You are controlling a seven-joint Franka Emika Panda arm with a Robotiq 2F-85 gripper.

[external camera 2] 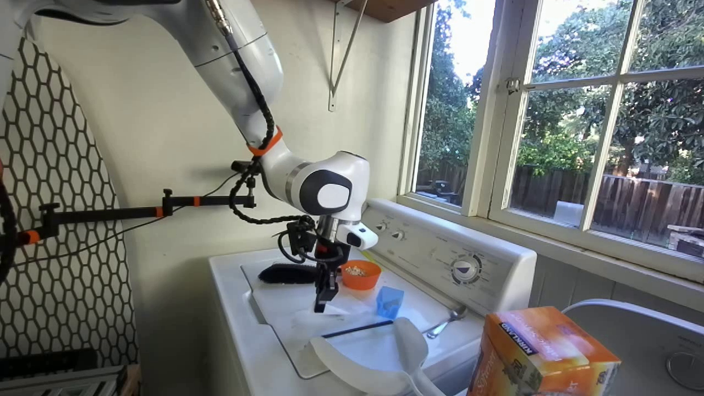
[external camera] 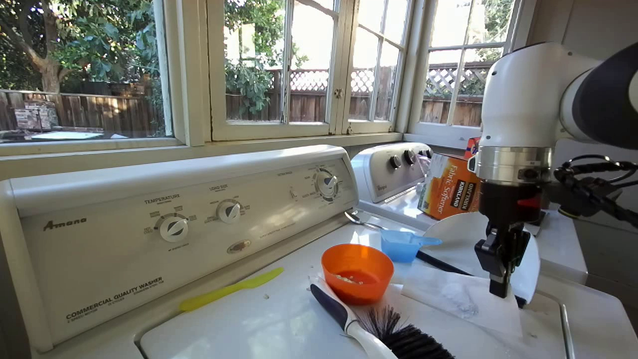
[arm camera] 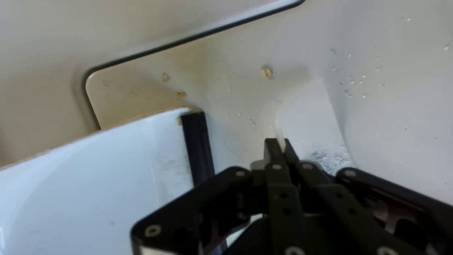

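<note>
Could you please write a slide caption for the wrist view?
A closed gripper seems to pinch a white sheet beside a white dustpan, with crumbs scattered nearby.

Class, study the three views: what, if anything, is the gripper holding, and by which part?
The gripper appears to pinch the white sheet by an edge; in the wrist view, a pale sliver shows between the fingertips.

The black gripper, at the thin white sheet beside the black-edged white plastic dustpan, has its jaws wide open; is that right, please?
Not quite: the wrist view shows the black gripper with its jaws shut, at the thin white sheet beside the black-edged white plastic dustpan.
</note>
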